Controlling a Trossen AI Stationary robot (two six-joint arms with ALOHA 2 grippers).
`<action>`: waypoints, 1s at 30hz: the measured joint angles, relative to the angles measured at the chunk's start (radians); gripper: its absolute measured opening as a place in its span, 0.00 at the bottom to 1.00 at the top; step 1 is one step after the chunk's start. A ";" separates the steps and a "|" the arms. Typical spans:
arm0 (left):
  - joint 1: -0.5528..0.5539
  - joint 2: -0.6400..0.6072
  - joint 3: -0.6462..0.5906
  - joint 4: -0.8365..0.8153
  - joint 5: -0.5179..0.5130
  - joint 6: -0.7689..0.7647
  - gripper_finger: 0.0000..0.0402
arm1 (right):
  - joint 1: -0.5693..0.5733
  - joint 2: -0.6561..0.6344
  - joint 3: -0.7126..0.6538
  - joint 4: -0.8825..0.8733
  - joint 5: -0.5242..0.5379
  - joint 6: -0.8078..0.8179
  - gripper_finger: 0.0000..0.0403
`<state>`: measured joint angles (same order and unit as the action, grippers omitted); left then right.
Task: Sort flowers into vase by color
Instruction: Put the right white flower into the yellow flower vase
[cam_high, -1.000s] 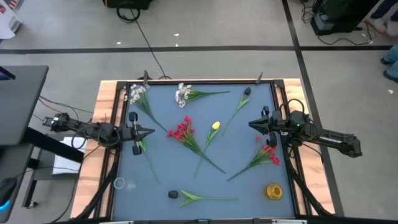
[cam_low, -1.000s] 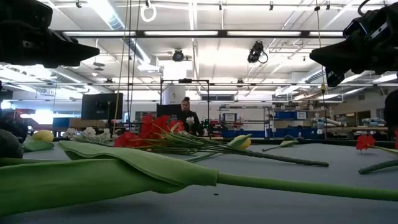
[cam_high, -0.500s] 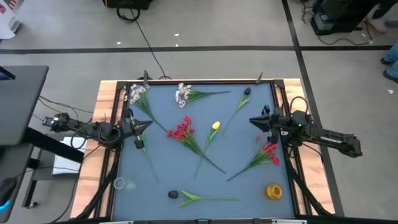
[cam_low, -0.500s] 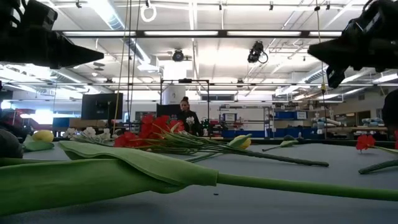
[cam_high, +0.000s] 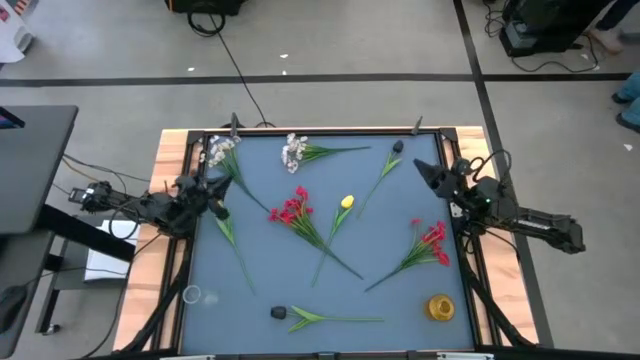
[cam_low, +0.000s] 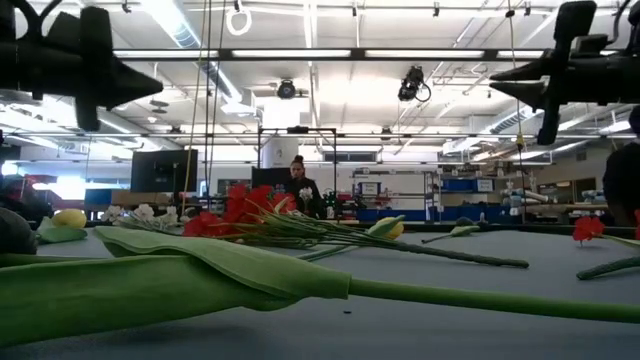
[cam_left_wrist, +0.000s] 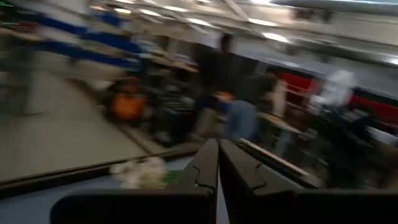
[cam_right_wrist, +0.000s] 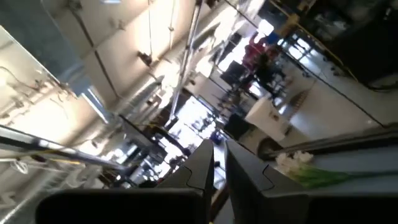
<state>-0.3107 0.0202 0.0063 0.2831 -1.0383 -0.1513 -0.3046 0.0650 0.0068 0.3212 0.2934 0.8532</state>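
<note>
Long green-stemmed flowers lie flat on the blue mat. There are two white sprays, two red clusters, two yellow tulips and two dark buds. A yellow vase stands at the near right and a clear vase at the near left. My left gripper hovers shut over the mat's left edge. My right gripper hovers slightly open over the right edge. Both are held high above the flowers and hold nothing.
A wooden frame borders the mat, with posts at the far corners. In the low view the nearest stem and leaf fill the foreground. A person stands far behind the table.
Both grippers have swung from pointing inward over the mat toward the far edge. They have also risen a little, tipped upward and rolled about their own axes. The left fingers stay shut and the right ones slightly open. The flowers and vases have not moved.
</note>
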 joint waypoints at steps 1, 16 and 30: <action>0.000 0.000 0.000 0.006 -0.050 0.000 0.05 | 0.000 0.018 0.002 -0.001 -0.002 0.026 0.12; 0.023 0.004 0.003 0.072 -0.127 -0.087 0.05 | 0.000 0.624 0.297 -0.011 0.086 0.201 0.12; 0.046 0.132 0.010 0.056 0.087 -0.189 0.29 | -0.137 1.315 0.896 -0.603 -0.073 0.126 0.13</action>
<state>-0.2647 0.1526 0.0158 0.3389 -0.9515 -0.3405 -0.4414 1.3804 0.9025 -0.2813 0.2200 0.9791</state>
